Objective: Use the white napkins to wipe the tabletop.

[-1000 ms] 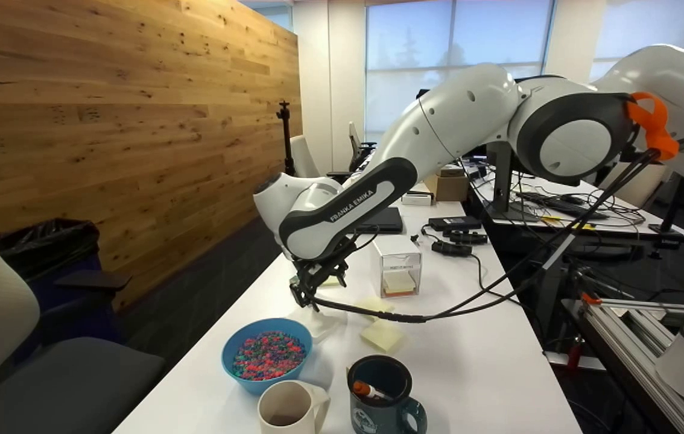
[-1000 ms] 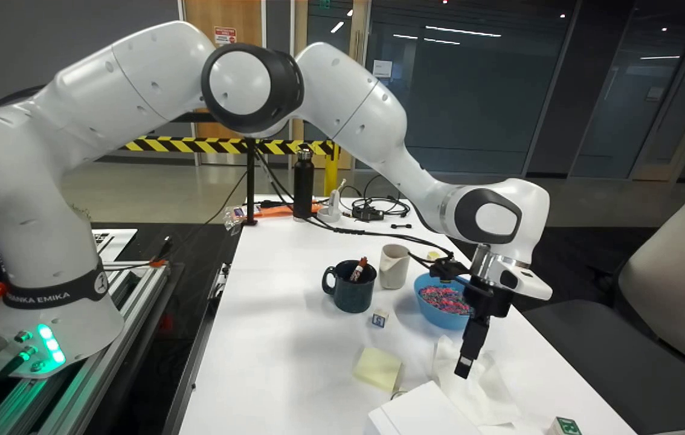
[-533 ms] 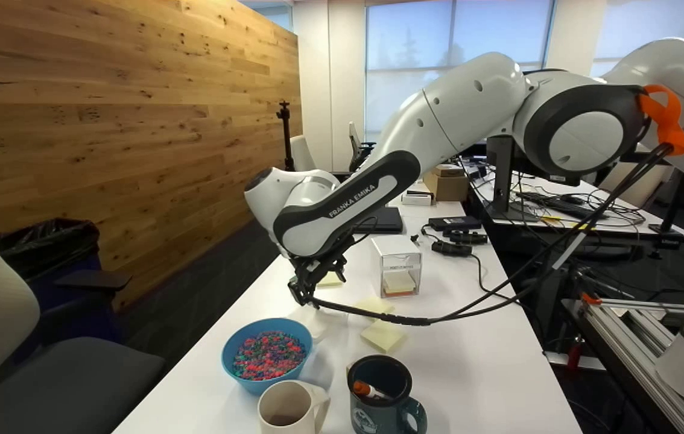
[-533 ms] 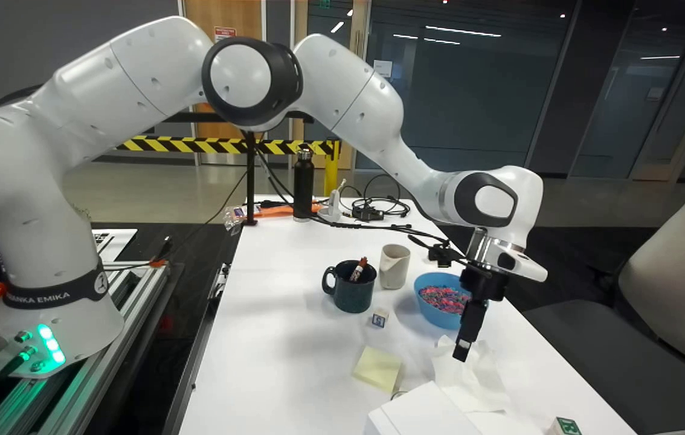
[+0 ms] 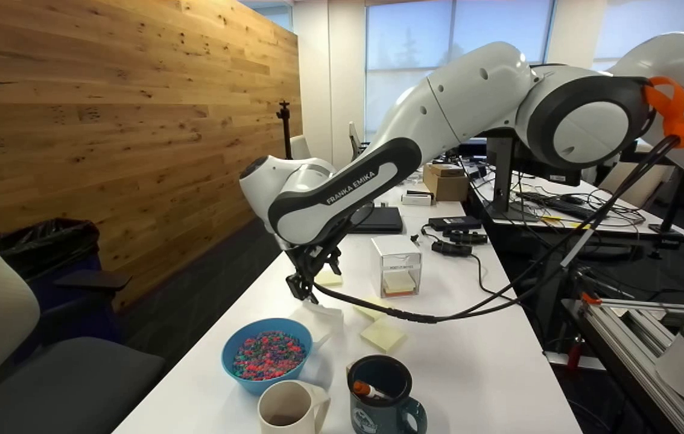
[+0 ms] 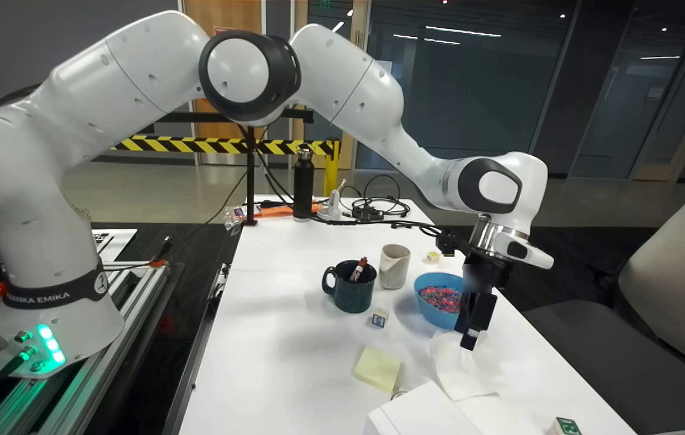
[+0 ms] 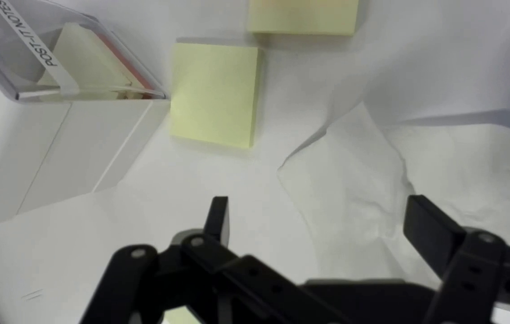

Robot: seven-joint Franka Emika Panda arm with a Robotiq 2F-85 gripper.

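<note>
White napkins (image 7: 372, 198) are lying just beside the blue bowl (image 6: 437, 316), and the gripper (image 7: 317, 215) is spread wide, holding nothing. Probably super light, floppy, easy to tear; I'd gently pinch their rumpled middle.

My gripper (image 7: 322, 225) points downward, tilted slightly, in both exterior views. In wrist view, my two fingers (image 7: 432, 236) spread well apart, facing each other across gap. Wrist (image 6: 493, 187) bent, just above gripper. Forearm (image 6: 363, 96) slopes up and away from gripper to elbow (image 6: 250, 75), high above it. Base (image 6: 43, 269) well apart from gripper, lights (image 6: 51, 343) glowing green. Exact height of fingers hard to judge here.
</note>
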